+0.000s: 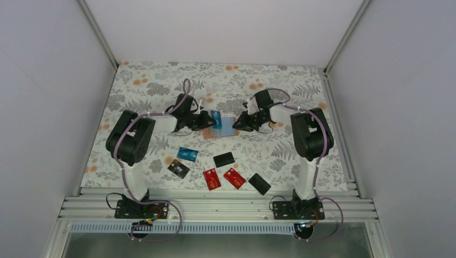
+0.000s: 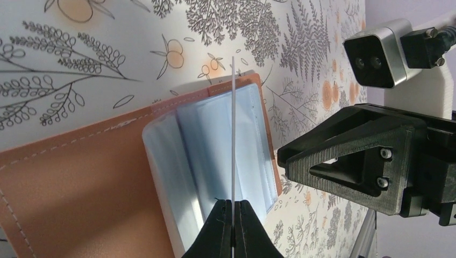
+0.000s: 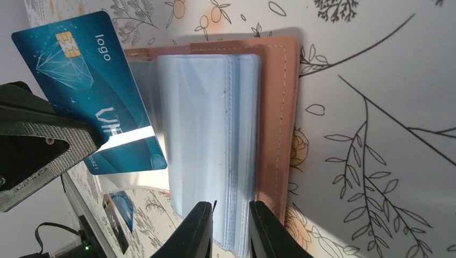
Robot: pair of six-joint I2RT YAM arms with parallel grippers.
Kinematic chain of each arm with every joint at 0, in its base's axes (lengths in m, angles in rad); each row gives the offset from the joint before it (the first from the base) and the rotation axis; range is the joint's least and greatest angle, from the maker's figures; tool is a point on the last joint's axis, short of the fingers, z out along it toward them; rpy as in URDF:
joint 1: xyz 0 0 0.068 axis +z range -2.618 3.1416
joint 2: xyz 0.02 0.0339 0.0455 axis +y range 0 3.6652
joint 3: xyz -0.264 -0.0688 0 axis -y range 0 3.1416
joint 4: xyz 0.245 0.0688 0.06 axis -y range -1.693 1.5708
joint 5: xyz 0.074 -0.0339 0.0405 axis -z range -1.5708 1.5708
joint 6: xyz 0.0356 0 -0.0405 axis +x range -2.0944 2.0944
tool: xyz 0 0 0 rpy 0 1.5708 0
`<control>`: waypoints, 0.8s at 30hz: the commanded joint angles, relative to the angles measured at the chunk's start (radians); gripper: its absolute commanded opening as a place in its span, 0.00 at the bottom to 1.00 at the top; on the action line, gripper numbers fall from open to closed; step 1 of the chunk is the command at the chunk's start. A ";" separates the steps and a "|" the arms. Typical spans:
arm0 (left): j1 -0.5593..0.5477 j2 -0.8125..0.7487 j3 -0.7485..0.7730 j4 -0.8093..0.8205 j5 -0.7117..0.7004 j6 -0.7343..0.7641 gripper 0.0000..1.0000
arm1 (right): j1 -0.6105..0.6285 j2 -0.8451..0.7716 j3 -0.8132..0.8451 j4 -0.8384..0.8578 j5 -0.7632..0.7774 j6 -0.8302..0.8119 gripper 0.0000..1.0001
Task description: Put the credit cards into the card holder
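Floral counter (image 1: 161,80) is bearing the open holder (image 3: 279,107); left claw (image 2: 233,208), at 9 o'clock, is pinching a blue card (image 3: 86,80) edge-on for slotting; right claw (image 3: 230,217), 3 o'clock, is part open over the sleeves (image 3: 204,118).

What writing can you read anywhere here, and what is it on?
"logo": on the held blue card.
"VI": same card, rest hidden.
"0821": same card, start hidden.
The loose cards: print too small.
The card holder: none.
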 commanded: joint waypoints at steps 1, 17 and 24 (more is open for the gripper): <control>-0.007 0.017 -0.024 0.054 0.030 -0.063 0.02 | -0.003 0.003 -0.023 0.035 0.008 0.006 0.20; -0.038 0.064 0.013 -0.029 0.007 -0.088 0.02 | -0.002 -0.001 -0.062 0.053 -0.030 0.027 0.20; -0.044 0.079 0.021 -0.043 0.006 -0.087 0.02 | -0.002 -0.012 -0.070 0.055 -0.038 0.028 0.20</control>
